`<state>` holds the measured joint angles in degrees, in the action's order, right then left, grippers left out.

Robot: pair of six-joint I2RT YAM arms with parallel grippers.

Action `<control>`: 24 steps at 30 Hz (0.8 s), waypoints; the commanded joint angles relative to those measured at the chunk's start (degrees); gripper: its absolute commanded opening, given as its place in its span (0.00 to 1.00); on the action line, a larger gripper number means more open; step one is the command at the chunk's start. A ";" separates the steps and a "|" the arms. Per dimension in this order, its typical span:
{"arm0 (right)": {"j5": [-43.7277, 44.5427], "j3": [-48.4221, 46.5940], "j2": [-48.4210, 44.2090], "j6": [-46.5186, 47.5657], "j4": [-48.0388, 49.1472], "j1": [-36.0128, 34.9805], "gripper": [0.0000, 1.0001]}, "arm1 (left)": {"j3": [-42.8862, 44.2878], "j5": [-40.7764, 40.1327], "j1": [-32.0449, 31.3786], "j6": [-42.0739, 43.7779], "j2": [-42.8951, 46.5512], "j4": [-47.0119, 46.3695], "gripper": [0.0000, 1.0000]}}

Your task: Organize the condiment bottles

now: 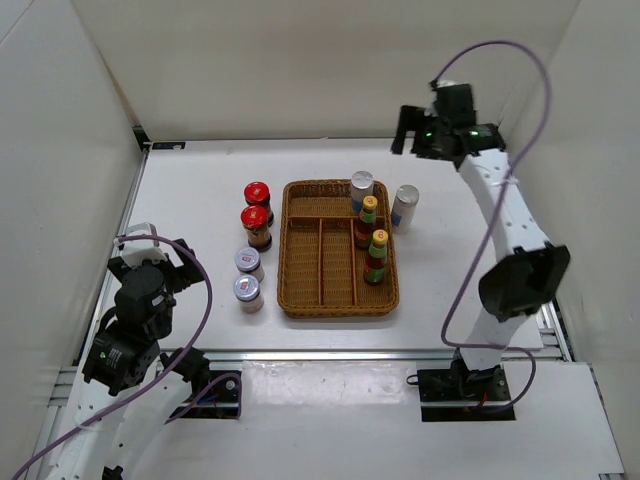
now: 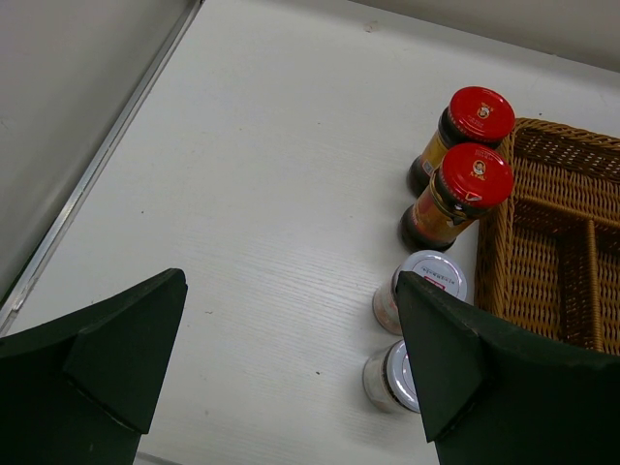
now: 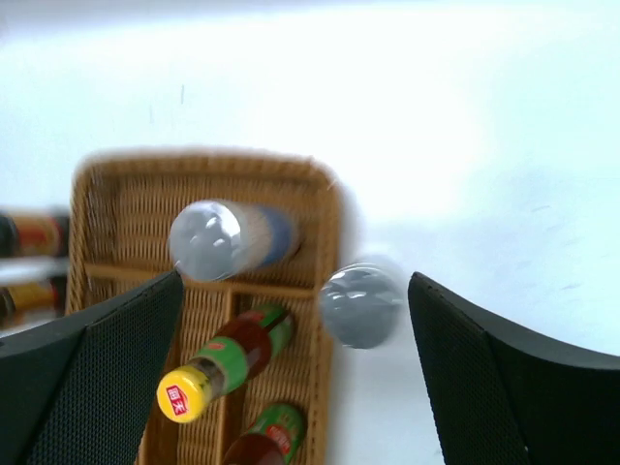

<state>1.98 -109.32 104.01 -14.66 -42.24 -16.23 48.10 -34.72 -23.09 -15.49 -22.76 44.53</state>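
Right pincer point(image 1: 405, 135) is hanging spread and empty, high over the basket point(image 1: 338, 311); left pincer point(image 2: 291, 368) is spread too, holding nothing. Next, the right one should probably be descending straight over the outside white bottle point(image 1: 405, 208), which is standing just beside the basket. One inside white bottle point(image 1: 361, 186) and two sauce bottles point(image 1: 377, 260) are standing in the basket. Two red-lidded jars point(image 1: 257, 195) and two silver-lidded jars point(image 1: 247, 262) are waiting on the surface point(image 1: 200, 200).

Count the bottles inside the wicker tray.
3. A silver-capped white bottle in the far-right corner of the tray; a yellow-capped sauce bottle just nearer; a second sauce bottle nearer still. None seem hidden.
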 commanded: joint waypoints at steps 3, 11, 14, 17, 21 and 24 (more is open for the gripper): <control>1.27 5.94 -5.22 -1.96 2.60 4.18 1.00 | -0.46 0.18 -0.20 0.46 -0.26 -1.03 1.00; -0.57 12.73 -1.44 -2.57 2.60 4.19 1.00 | -0.46 0.18 -0.20 0.46 -0.26 -1.03 1.00; -1.10 12.73 1.28 -2.57 2.60 4.71 1.00 | -0.46 0.18 -0.20 0.46 -0.26 -1.03 1.00; -1.71 12.73 4.00 -1.96 2.60 4.72 1.00 | -0.46 0.18 -0.20 0.46 -0.26 -1.03 1.00; -1.71 11.41 7.96 -1.43 1.72 4.72 0.87 | -0.46 0.18 -0.20 0.46 -0.26 -1.03 1.00; 0.83 13.77 3.77 -2.74 3.38 4.72 0.43 | -0.46 0.18 -0.20 0.46 -0.26 -1.03 1.00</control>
<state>1.58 -95.77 111.42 -16.36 -40.21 -11.79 48.10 -34.72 -23.09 -15.49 -22.76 44.53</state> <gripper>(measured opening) 0.583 1.000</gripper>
